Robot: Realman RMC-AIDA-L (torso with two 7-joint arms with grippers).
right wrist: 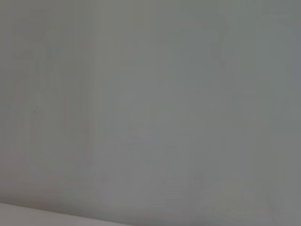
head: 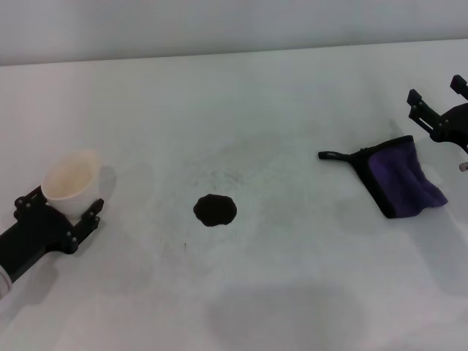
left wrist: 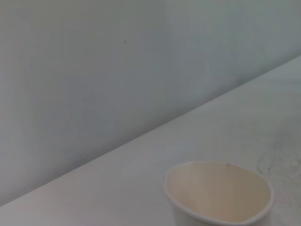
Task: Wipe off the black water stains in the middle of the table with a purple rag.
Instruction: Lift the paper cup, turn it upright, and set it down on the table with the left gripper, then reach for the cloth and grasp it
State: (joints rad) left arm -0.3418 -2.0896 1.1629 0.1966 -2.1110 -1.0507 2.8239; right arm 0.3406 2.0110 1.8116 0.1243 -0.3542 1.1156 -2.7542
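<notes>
The black water stains (head: 214, 210) form one small dark blot with ragged edges near the middle of the white table (head: 278, 88). The purple rag (head: 406, 179) lies flat at the right, and its black loop strap (head: 336, 155) points toward the centre. My right gripper (head: 436, 92) hovers open just beyond the rag's far right corner with nothing between its fingers. At the lower left, my left gripper (head: 61, 210) is shut on a white paper cup (head: 71, 183), held upright; the cup (left wrist: 218, 195) also fills the near part of the left wrist view.
Faint grey speckled smudges (head: 219, 172) spread over the table around and behind the blot. A pale wall (head: 219, 25) rises behind the table's far edge. The right wrist view shows only that wall (right wrist: 150, 103) and a strip of the table.
</notes>
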